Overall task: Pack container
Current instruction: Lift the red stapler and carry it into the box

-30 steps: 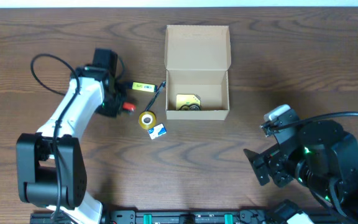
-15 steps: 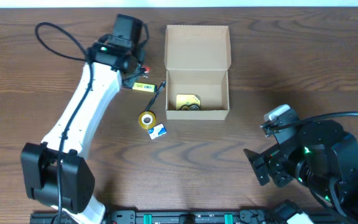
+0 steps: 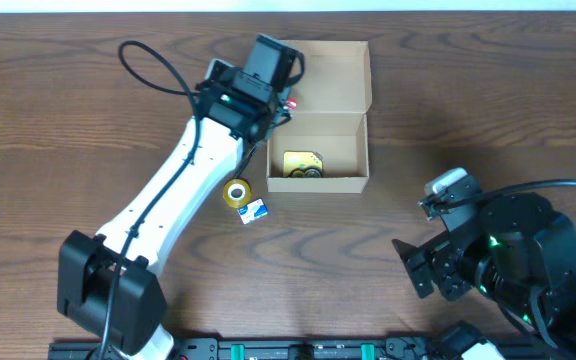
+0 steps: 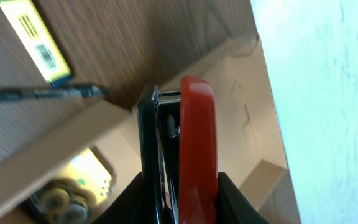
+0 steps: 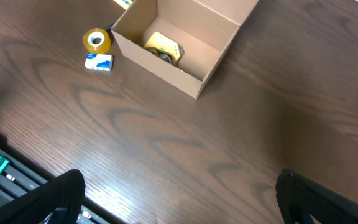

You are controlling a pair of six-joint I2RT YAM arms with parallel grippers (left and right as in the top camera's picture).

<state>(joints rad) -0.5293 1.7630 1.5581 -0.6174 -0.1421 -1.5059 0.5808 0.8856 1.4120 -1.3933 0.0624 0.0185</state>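
The container (image 3: 333,75) is a tan cardboard box standing open at the table's far middle, lid flap laid back; it also shows in the right wrist view (image 5: 225,34). A yellow packet with black rings (image 3: 303,165) lies inside. My left gripper (image 3: 278,98) hovers over the box's left rim, shut on a red and black stapler (image 4: 197,137) that stands between the dark fingers (image 4: 235,196). The box wall (image 4: 61,143) and lid (image 4: 241,106) lie just beneath it. My right gripper (image 5: 179,199) is open over bare wood at the near right, holding nothing.
A yellow tape roll (image 3: 236,192) and a small blue-and-white packet (image 3: 255,210) lie left of the box's front corner. A yellow-green labelled strip (image 4: 36,43) and a black pen (image 4: 42,93) lie beside the box's left wall. The right arm's body (image 3: 508,260) fills the near right corner.
My left arm has swung right and away with the stapler, from the table left of the box to above the box's left rim. The right arm has not moved.
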